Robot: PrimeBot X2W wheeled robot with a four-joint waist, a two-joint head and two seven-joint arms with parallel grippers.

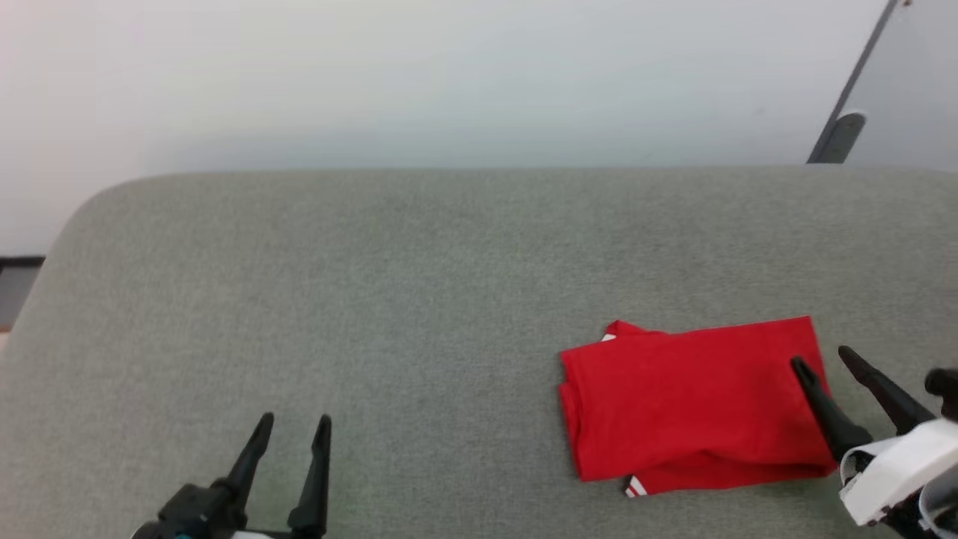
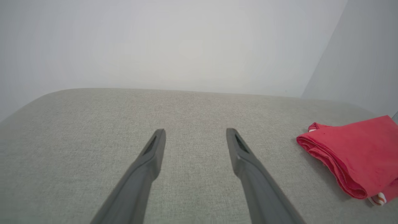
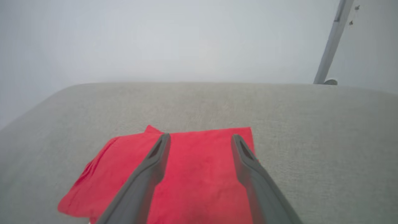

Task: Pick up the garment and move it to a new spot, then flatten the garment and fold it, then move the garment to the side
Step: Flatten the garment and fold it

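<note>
Grey-green upholstered surface [image 1: 374, 299], woven, with a rounded far-left corner, set against a plain pale wall [image 1: 449, 75].

Item 1: the garment [image 1: 696, 404]. It is bright red and folded into a flat rectangle, and it lies on the right half of the surface, nearer the front edge than the back. Stacked folds show along its left side. A bit of red-and-white striped trim [image 1: 635, 486] pokes out at the near edge, and a sliver of white sits at the far-left corner. The left wrist view has it at the right border [image 2: 357, 155]. The right wrist view has it straight under the fingers [image 3: 199, 174].

Item 2: right gripper [image 1: 821, 358]. It sits at the garment's right end with its fingers spread and nothing between them [image 3: 200, 137]. One finger reaches over the cloth and the other lies over the surface just beside it. It is not in contact with the fabric.

Item 3: left gripper [image 1: 295, 421]. It is well apart from the garment, over bare upholstery at lower left, fingers parted and empty [image 2: 195, 131].

Item 4: slanted grey metal bar [image 1: 846, 112]. It stands beyond the far-right edge, against the wall [image 3: 331, 46].

Item 5: dark strip [image 1: 19, 262]. It lies at the left border, past the rounded corner.

Nothing lies between either gripper and the garment.
</note>
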